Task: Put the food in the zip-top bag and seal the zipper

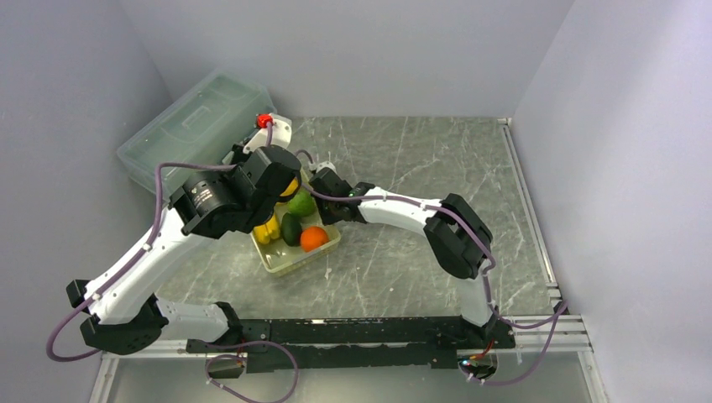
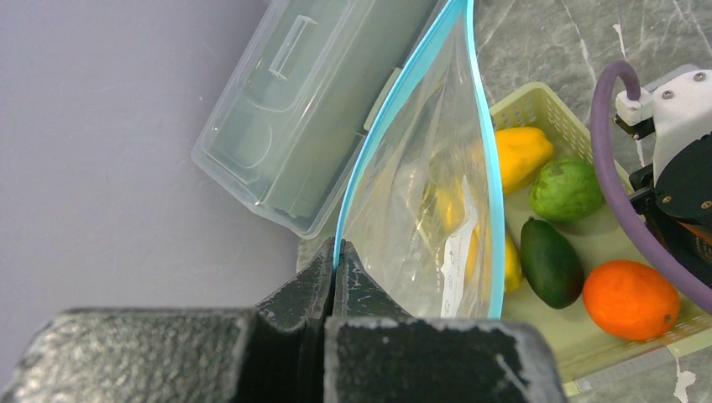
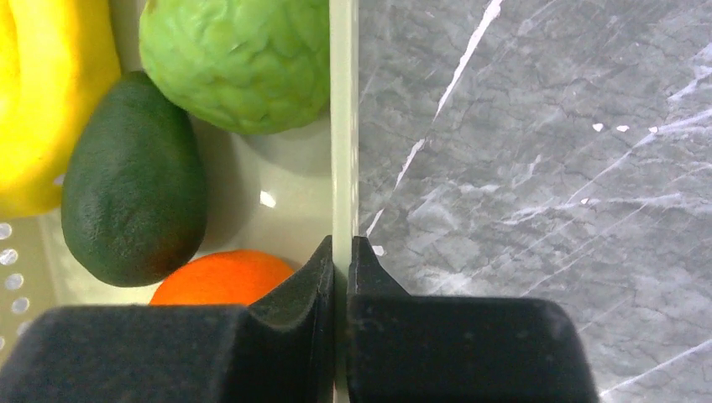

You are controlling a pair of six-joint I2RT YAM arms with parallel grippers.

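Observation:
The food lies in a pale perforated basket (image 2: pixel 537 101): an orange (image 2: pixel 630 298), a dark green avocado (image 2: pixel 550 260), a light green round piece (image 2: pixel 567 189) and yellow banana-like pieces (image 2: pixel 520 155). My left gripper (image 2: pixel 338 252) is shut on the teal-blue zipper (image 2: pixel 369 159) of the clear zip-top bag (image 2: pixel 420 193). The bag hangs with its mouth gaping, just left of the basket. My right gripper (image 3: pixel 342 248) is shut on the basket's side wall (image 3: pixel 342 126), with the orange (image 3: pixel 222 277) and avocado (image 3: pixel 134 201) just inside it.
A large translucent lidded storage box (image 1: pixel 189 126) lies at the back left against the wall, right behind the bag. The basket (image 1: pixel 285 260) sits mid-table between both arms. Grey marble tabletop (image 1: pixel 420 168) stretches to the right, bounded by walls on three sides.

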